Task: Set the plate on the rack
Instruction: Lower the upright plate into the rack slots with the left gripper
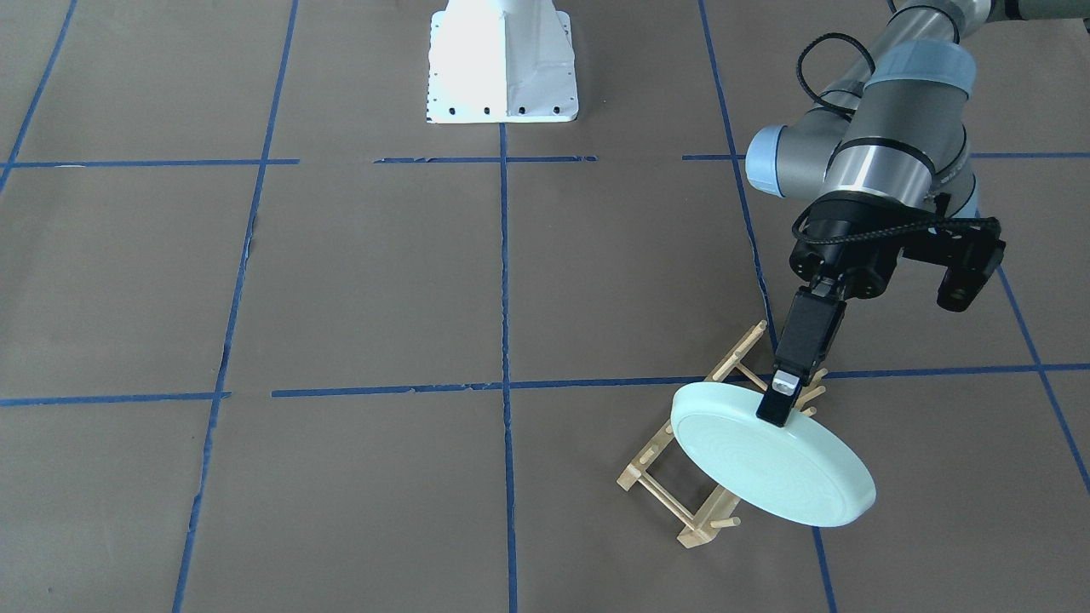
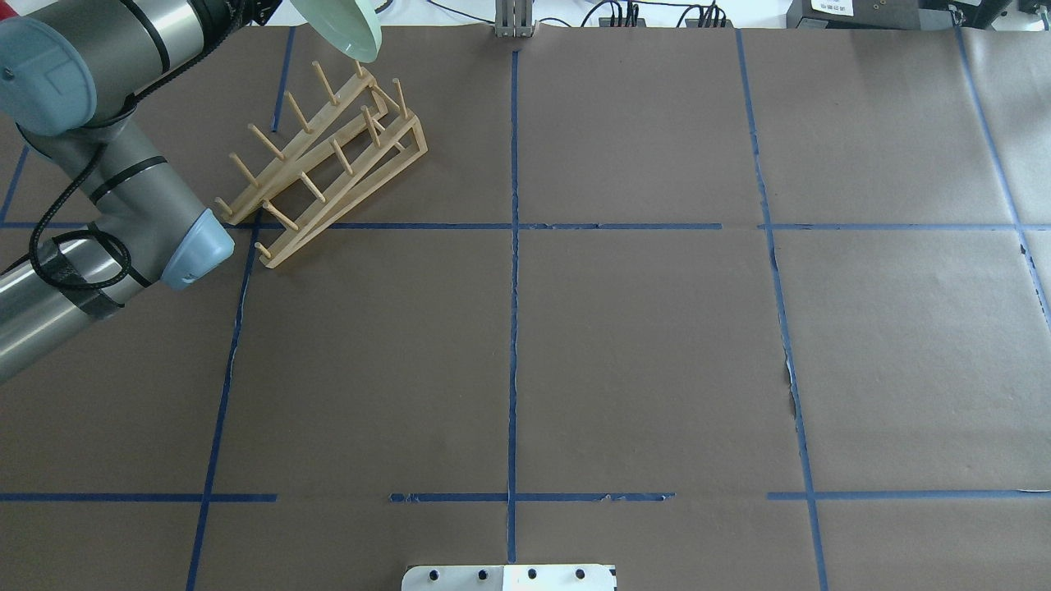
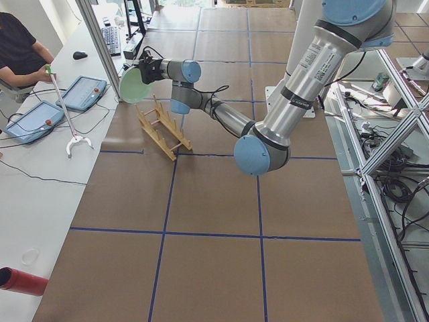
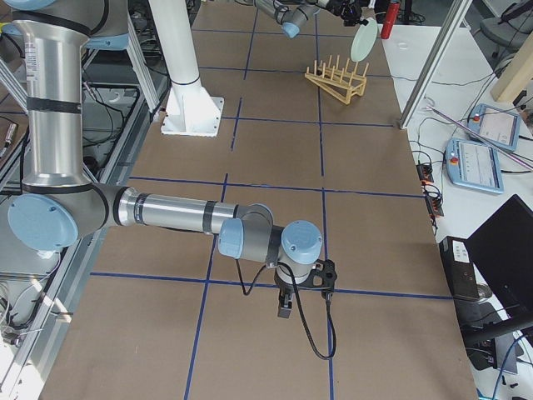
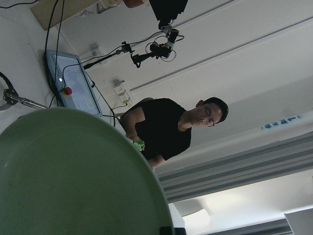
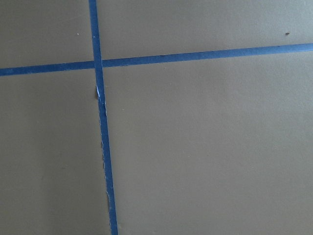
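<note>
The rack (image 2: 328, 168) stands on the desk (image 2: 624, 345) at my far left, well away from my base, its rails running slantwise. My left claw (image 1: 779, 407) grips the plate (image 1: 771, 468) by its rim, tilted above the rack's far end; whether its lower edge touches a peg I cannot tell. My right claw (image 4: 285, 310) hangs low over the desk's right half, well apart from both.

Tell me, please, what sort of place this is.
Most likely a robotics lab set up for data collection: a table covered in brown paper gridded with blue tape, teach pendants on the side bench, and an operator seated beside them.
</note>
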Available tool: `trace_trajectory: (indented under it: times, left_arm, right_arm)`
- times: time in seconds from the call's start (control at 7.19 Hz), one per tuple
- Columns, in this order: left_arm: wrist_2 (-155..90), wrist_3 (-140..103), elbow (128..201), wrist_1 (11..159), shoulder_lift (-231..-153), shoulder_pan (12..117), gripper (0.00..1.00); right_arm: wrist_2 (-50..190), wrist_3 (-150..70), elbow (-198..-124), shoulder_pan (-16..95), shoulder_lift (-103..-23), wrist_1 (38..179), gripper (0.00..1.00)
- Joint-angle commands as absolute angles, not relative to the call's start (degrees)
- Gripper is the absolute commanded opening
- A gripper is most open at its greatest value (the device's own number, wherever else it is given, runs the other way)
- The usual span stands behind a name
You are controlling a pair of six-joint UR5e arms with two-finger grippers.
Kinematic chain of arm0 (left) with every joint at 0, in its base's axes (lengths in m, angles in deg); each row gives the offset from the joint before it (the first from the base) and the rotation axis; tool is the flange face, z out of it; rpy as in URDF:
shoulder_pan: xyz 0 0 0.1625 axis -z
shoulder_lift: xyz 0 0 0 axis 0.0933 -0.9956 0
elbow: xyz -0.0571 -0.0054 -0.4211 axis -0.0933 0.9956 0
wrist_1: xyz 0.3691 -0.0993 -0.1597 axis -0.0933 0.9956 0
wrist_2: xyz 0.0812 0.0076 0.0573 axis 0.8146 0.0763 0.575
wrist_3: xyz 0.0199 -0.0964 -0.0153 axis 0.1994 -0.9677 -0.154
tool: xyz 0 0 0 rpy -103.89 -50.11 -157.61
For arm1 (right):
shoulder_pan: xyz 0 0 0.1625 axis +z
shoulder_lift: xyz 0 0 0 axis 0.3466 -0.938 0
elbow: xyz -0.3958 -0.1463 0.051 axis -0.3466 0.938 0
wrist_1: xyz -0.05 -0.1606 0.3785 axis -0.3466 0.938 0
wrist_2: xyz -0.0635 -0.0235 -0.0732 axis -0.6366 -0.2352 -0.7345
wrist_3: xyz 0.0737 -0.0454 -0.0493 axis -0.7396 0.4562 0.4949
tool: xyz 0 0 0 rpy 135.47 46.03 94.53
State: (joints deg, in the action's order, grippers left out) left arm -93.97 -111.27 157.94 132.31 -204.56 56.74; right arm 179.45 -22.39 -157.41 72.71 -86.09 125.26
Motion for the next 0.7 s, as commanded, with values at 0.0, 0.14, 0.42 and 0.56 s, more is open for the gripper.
trace_trajectory:
  times: [0.0,0.14,0.42,0.56]
  left_arm:
    - [-93.7,-112.2,157.9,133.4,-204.1,55.6,0.00]
    - [-93.7,-112.4,157.6,133.3,-204.1,55.5,0.00]
    - [-93.7,-112.5,156.2,133.3,-204.1,55.1,0.00]
    - [-93.7,-112.6,155.7,133.3,-204.2,55.0,0.00]
  right_arm:
    - [179.5,-22.4,-157.4,72.7,-86.1,125.3,1.00]
    - [179.5,-22.4,-157.4,72.7,-86.1,125.3,1.00]
    - [179.5,-22.4,-157.4,72.7,-86.1,125.3,1.00]
    - [179.5,-22.4,-157.4,72.7,-86.1,125.3,1.00]
